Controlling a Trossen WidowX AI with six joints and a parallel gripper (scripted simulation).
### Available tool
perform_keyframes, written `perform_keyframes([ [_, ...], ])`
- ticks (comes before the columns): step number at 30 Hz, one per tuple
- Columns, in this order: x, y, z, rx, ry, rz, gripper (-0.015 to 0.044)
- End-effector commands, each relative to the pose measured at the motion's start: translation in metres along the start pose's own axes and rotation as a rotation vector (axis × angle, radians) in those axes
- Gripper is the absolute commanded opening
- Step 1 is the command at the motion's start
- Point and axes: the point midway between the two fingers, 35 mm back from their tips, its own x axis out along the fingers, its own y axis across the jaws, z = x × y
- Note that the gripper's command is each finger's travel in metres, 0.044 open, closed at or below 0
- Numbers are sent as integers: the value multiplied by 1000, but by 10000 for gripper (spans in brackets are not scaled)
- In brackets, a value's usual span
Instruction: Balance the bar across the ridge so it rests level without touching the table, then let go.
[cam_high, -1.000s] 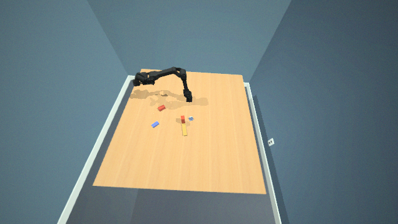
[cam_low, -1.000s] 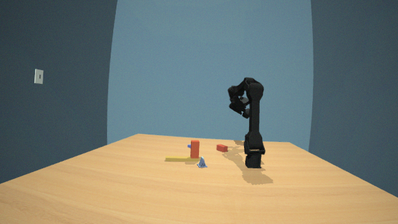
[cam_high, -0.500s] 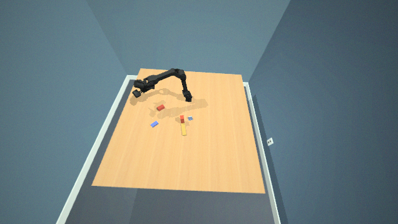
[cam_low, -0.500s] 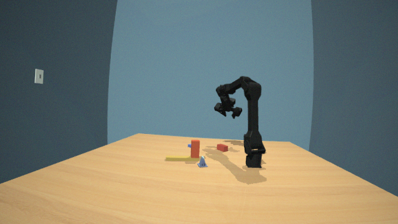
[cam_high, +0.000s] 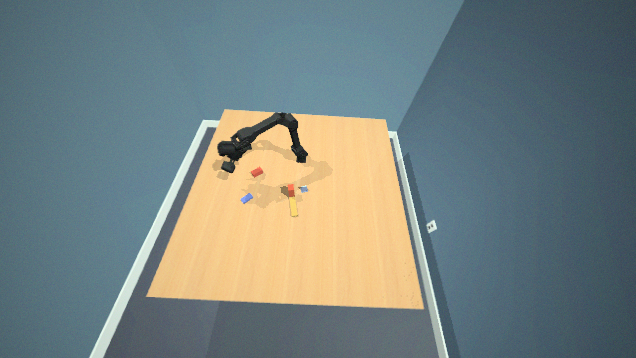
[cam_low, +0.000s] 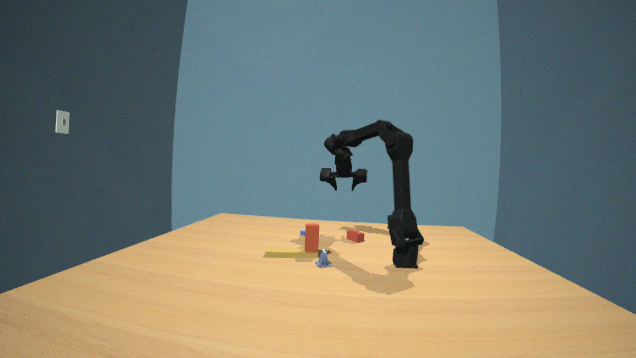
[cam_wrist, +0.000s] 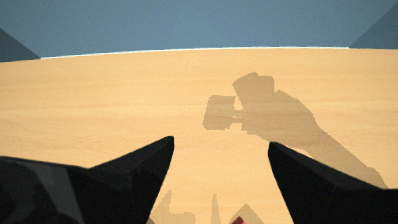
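While the arm arches up from its base, these lines set out what shows.

Arm: 1 black arm (cam_low: 400, 190) stands on the wooden tabletop (cam_low: 200, 300), bent over at the elbow, with its wrist pointing down.

Tool: the tool (cam_low: 343, 184) hangs high above the tabletop, well apart from every object. Its 2 fingers stand spread, a wide gap of bare wood showing between them in the wrist view. It has hold of nothing.

Bar: the yellow bar (cam_low: 290, 253) lies flat on the tabletop, 1 end reaching the foot of the upright red block. In the top view the bar (cam_high: 293, 207) runs toward the near edge.

Ridge: the small blue wedge-like piece (cam_low: 324, 259) sits on the tabletop just beside the bar's end and the upright red block, nothing resting on it.

Upright red block: it (cam_low: 312, 237) stands on end, touching or almost touching the bar; which one cannot be told.

Low red block: it (cam_low: 355, 235) lies flat, nearer the arm's base, apart from the others.

Flat blue block: it (cam_high: 246, 198) lies by itself, to the left in the top view.

Wall plate: 1 pale plate (cam_low: 62, 121) sits on the dark wall.

Writing: no brand, label or lettering can be read on any surface.
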Motion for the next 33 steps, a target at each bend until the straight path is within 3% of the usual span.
perform_keyframes([
  [1, -12, 23, -14, -119, 36, 55, 315],
  [17, -63, 89, -89, -603, 179, 239, 315],
  [33, -125, 123, -173, -1098, 304, 423, 315],
])
